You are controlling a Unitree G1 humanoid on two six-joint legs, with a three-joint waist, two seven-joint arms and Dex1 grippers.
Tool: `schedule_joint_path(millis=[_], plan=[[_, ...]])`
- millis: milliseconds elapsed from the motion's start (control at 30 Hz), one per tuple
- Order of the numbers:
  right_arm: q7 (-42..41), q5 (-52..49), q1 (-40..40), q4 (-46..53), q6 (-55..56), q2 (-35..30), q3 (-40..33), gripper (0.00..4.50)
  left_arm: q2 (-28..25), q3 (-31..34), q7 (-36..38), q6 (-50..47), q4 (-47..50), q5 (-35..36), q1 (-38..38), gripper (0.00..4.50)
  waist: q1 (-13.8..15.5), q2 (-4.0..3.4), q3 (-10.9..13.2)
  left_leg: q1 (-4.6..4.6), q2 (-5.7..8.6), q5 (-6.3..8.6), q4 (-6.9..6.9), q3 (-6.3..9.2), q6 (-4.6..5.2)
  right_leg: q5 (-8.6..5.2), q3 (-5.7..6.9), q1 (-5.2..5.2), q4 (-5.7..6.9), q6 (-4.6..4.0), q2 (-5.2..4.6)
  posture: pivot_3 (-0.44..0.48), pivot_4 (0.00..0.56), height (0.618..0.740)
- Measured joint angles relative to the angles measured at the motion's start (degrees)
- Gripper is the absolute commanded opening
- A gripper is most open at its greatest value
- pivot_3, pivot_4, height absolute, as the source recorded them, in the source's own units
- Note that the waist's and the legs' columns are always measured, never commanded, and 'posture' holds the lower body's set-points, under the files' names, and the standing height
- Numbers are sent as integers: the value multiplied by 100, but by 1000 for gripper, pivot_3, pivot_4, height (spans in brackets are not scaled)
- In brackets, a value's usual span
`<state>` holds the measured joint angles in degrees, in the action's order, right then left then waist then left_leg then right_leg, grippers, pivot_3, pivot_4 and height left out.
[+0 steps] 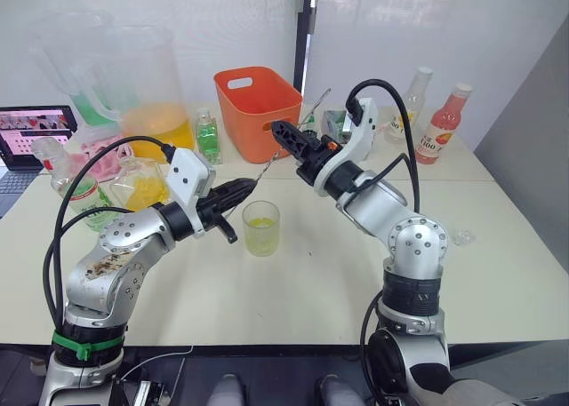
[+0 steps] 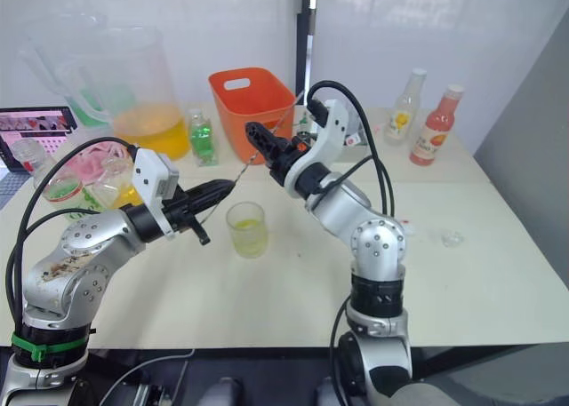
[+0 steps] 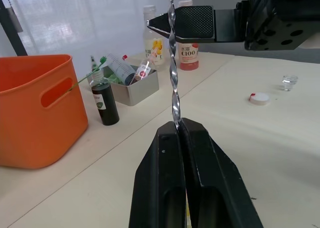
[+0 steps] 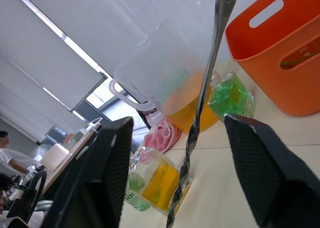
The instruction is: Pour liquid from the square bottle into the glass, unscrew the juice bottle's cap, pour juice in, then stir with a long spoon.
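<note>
The left gripper (image 3: 176,130) pinches the long spoon (image 3: 173,63) partway along between closed fingers, its twisted shaft running up between the right gripper's (image 1: 286,139) spread, untouching fingers – likely a handover for stirring – with the glass (image 1: 260,227) just below both fingertips

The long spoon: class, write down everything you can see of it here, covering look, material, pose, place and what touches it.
The long spoon is a very thin, shiny silver metal rod with a twisted shaft. Its bowl cannot be made out. The left gripper holds it partway along, jaws shut on the shaft. From there it slants up over the table towards the orange basket, passing between the open jaws of the right gripper, which do not touch it. It hangs above and behind the glass.
</note>
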<state>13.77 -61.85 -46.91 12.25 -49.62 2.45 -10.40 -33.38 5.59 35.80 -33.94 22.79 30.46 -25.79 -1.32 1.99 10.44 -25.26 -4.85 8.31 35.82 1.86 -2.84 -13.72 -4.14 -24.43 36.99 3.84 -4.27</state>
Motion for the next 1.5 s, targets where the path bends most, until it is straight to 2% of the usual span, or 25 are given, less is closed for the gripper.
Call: schedule_joint_path(millis=[167, 200, 567, 600, 700, 833, 967, 1000, 1133, 1267, 1367, 1500], plan=[[-11, 41, 19, 0, 6, 34, 11, 206, -49, -2, 12, 0, 0, -10, 6, 0, -1, 0, 0, 0, 0, 0, 0, 0, 0, -1, 0, 0, -1, 0, 0, 0, 150, 703], [-13, 42, 42, 0, 9, 38, 10, 30, -58, -2, 14, 0, 0, -10, 6, 0, -1, 0, 0, 0, 0, 0, 0, 0, 0, -1, 0, 0, -1, -1, -1, 0, 150, 703], [-16, -139, 60, -43, 61, 145, -20, 30, -141, 32, 48, 5, -12, 23, 55, 0, -40, -4, 3, -3, -1, 0, -4, 1, 0, -3, 1, -6, -2, -2, 1, 0, 150, 703], [-25, -163, 60, -45, 63, 140, -26, 0, -192, 78, 90, 9, -23, 44, 55, 645, -50, -4, 3, -3, -1, 0, -5, 1, 0, -3, 1, -6, -2, -2, 1, 0, 150, 703], [-61, -208, 54, -49, 160, 59, -168, 0, -337, 306, 209, -11, -191, 140, 64, 1611, -66, -4, 3, -4, -2, 0, -5, 1, 0, -8, 2, -7, -2, 4, 1, 0, 150, 703], [-104, -367, -229, -83, 320, 25, -366, 0, -747, 899, 753, -277, -348, 834, 63, 2922, -122, -8, 6, -17, -2, 0, -8, 2, 0, -9, 2, -23, 0, 3, 0, 0, 150, 703], [-307, -475, -720, -177, 368, -323, -454, 0, -1305, 1298, 1299, -608, -348, 1421, 87, 4273, -132, -10, 7, -29, -4, 0, -15, 1, 0, -10, 2, -41, 3, -3, 1, 0, 150, 703], [-366, -476, -802, -234, 367, -404, -455, 0, -1404, 1365, 1408, -621, -357, 1489, 118, 4479, -132, -10, 7, -29, -3, 0, -17, 1, 0, -11, 2, -42, 3, -5, 0, 0, 150, 703], [-749, -464, -988, -421, 214, -874, -337, 0, -1711, 1614, 1738, -627, -474, 1609, 406, 4479, -132, -11, 7, -32, -3, 0, -26, -4, 0, -14, 1, -53, 3, -12, -2, 0, 150, 703], [-1472, -81, -1138, -387, -111, -1606, 229, 0, -1853, 1806, 1989, -602, -625, 1614, 1019, 4479, -130, -11, 7, -28, -4, 0, -56, -9, 1, -20, 1, -66, 4, -32, -4, 0, 150, 703], [-1954, 376, -1139, -330, -150, -1768, 775, 0, -1758, 1803, 2055, -564, -616, 1606, 1381, 4479, -136, -10, 7, -26, -7, -1, -81, -10, 1, -21, 1, -80, 9, -53, 0, 0, 150, 703], [-2397, 857, -1126, -325, -72, -1800, 1130, 0, -1634, 1800, 2026, -415, -600, 1496, 1580, 4479, -119, -9, 6, -29, -6, -1, -92, -9, 1, -28, 1, -81, 9, -63, 2, 0, 150, 703]])
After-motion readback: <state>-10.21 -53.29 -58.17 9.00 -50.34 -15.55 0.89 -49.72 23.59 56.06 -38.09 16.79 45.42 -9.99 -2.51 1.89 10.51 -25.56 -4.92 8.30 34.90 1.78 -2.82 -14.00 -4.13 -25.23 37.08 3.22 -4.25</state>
